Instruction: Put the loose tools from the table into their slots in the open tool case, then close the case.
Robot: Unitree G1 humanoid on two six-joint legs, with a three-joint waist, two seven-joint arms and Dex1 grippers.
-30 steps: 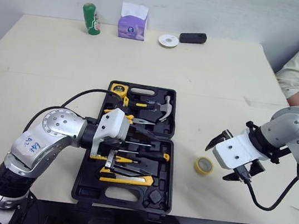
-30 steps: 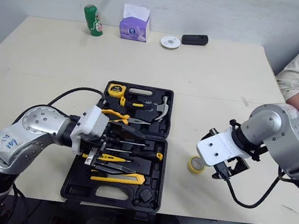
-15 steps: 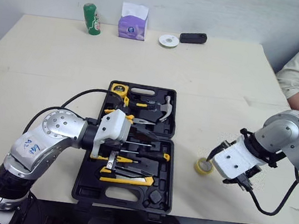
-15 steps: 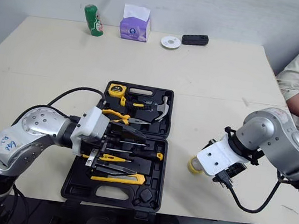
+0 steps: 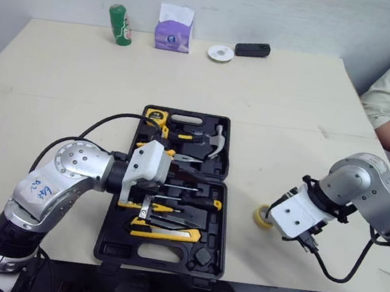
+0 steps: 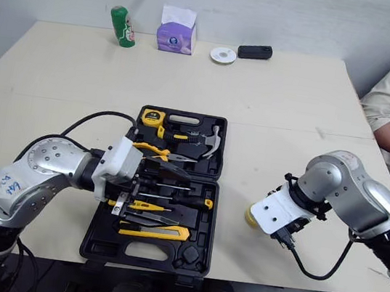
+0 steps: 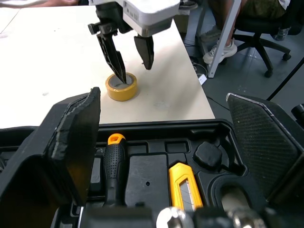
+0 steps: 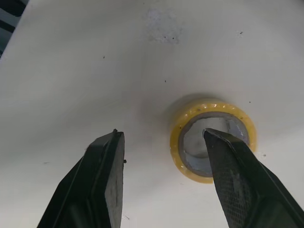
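Head views, tape roll: Your yellow tape roll (image 5: pixel 264 216) lies flat on the table (image 5: pixel 66 75), hole up, near the right side of the open case (image 5: pixel 164 253) but not touching it.
Head views, right claw: The right claw (image 5: pixel 274 216) is down on the roll from its outer side. This arm is plainly the nearer one.
Head views, left claw: The left claw (image 5: pixel 161 194) hangs over the near half of the case among the stowed tools, well apart from the roll.
Left wrist view, left claw: Its two fingers stand wide apart with nothing between them. The case's inside with its tools sits below them.
Left wrist view, the grip: Looking across the case you see the right claw's fingers parted. One finger is dipped into the roll's hole and the other is outside the ring, clear of it.
Right wrist view, the gap: One finger sits over the hole and the other stands over bare table. One wall of the ring lies between them, closer to the inner finger.
Right wrist view, contact: Nothing is pinched yet, and the outer finger has table showing between it and the yellow rim.
What the move turns on: I judge you need only bring the fingers together across that one wall. Keep the claw low so the inner finger does not ride up out of the hole.
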